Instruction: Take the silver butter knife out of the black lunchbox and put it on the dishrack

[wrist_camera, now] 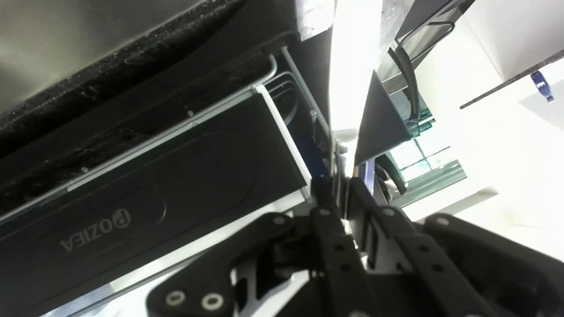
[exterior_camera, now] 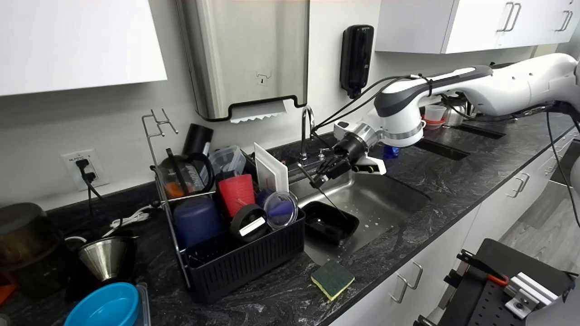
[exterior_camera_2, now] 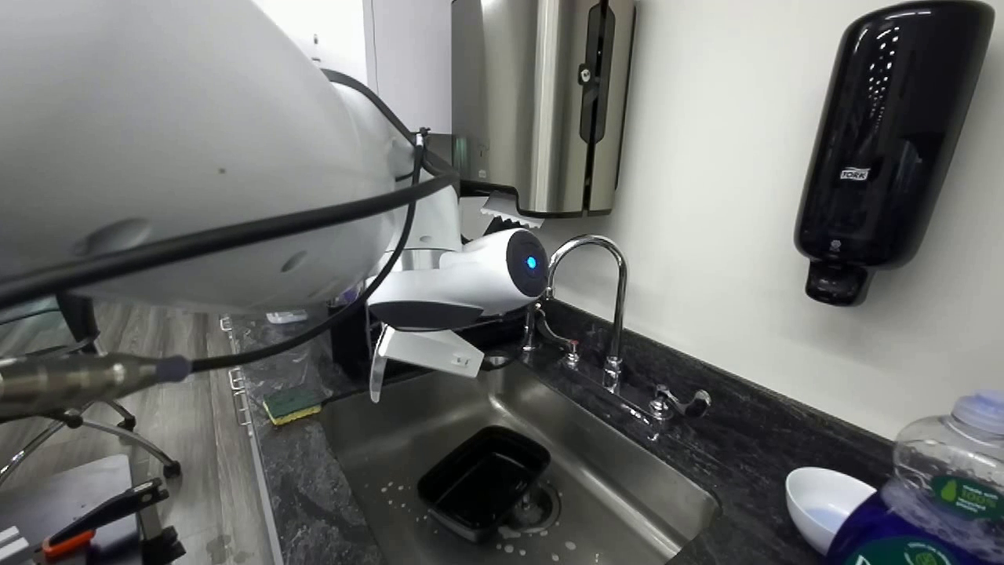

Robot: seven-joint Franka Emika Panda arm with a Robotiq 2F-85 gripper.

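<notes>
My gripper (exterior_camera: 321, 179) has its fingers shut on the silver butter knife (exterior_camera: 305, 173), which slants through them in the air above the sink. In the wrist view the knife (wrist_camera: 354, 70) runs brightly up from between the fingertips of the gripper (wrist_camera: 341, 187). The black lunchbox (exterior_camera_2: 485, 479) lies in the sink below, and no knife shows inside it. The dishrack (exterior_camera: 247, 265) stands beside the sink, a little way from the gripper. A dark lettered panel (wrist_camera: 176, 176) edged with silver wire looks like part of it. In an exterior view the arm (exterior_camera_2: 478, 275) hides the gripper.
Cups, including a red cup (exterior_camera: 236, 194), and white boards (exterior_camera: 272, 167) fill much of the rack. A faucet (exterior_camera: 304, 136) rises behind the sink (exterior_camera: 371, 194), with a towel dispenser (exterior_camera: 253, 50) above. A sponge (exterior_camera: 333, 278) lies at the counter's front.
</notes>
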